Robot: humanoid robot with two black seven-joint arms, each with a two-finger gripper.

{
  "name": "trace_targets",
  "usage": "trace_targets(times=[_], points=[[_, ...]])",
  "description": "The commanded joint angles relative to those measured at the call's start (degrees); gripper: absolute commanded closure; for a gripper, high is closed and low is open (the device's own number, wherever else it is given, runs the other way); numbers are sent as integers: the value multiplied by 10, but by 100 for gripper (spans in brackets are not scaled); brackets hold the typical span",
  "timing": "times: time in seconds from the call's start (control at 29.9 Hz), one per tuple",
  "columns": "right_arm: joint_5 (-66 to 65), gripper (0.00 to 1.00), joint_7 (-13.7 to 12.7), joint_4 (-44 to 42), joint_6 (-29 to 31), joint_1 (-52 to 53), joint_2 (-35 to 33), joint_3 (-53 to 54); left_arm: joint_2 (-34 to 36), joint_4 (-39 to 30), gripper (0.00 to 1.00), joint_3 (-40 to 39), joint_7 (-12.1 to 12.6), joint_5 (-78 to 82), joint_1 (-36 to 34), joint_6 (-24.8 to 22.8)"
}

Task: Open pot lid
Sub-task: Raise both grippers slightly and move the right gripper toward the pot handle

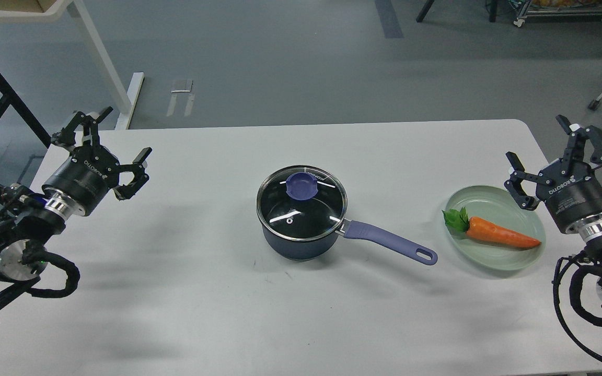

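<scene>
A white rectangular bench (186, 271) with rounded corners carries two things. Near its middle stands a small navy-blue saucepan (301, 245), its long lavender handle pointing right and slightly toward the near edge. Well to its right, apart from the handle's end, lies a pale green round plate (494, 261).

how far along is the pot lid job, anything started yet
Nothing looks done: the lid sits closed on the pot. Nothing is in hand either; the left pincer and right pincer are both open, out by the table's sides. Left to do: reach the knob, grip it, lift the lid off.
</scene>
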Motion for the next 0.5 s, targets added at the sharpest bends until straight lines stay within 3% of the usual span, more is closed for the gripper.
trace_targets(times=[0.0,0.47], points=[[-2,0,0,-2,-2,0,2,-2,3,0,1,-3,-2,0,1,-1],[-9,0,0,0,-1,0,-1,-4,11,23,1,1,-2,6,-6,-7]])
